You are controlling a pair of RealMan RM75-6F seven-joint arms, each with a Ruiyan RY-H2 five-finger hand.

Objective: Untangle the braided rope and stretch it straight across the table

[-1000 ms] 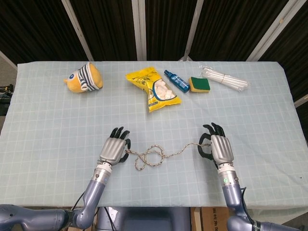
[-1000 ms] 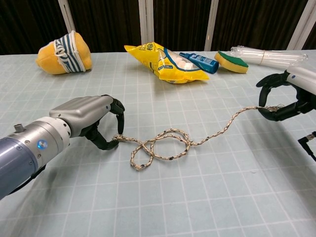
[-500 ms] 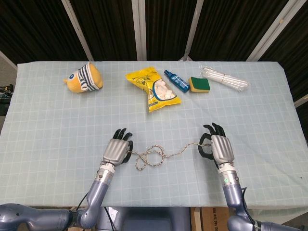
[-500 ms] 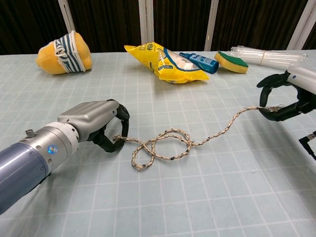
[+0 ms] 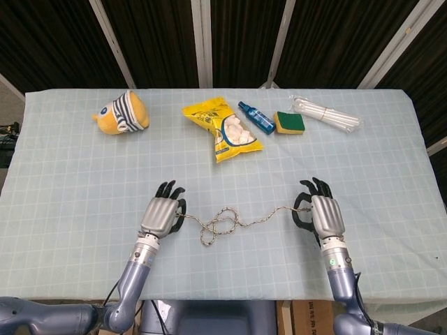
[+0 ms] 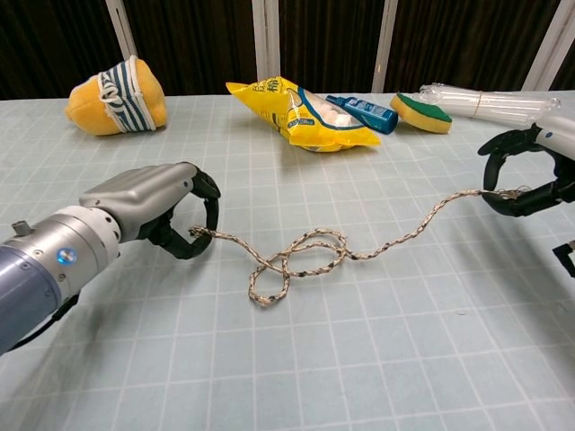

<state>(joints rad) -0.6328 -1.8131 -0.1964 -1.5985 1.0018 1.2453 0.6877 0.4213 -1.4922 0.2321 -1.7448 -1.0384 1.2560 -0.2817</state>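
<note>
Rope (image 5: 230,223) on table (image 5: 84,181) between the hands, knotted loop near its middle, left hand (image 5: 159,216) pinching one end, right hand (image 5: 324,216) pinching the other, both low over cloth

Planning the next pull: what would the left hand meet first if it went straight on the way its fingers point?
Probably nothing close: the left hand points toward the far edge, over bare table. The plush toy sits left of that line, the snack bag right.

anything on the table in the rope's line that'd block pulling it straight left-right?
Nothing visible does. The left hand and right hand each pinch an end of the braided rope, whose loops remain mid-span. The snack bag, spray bottle, sponge, plush toy and tube bundle all lie farther back.
</note>
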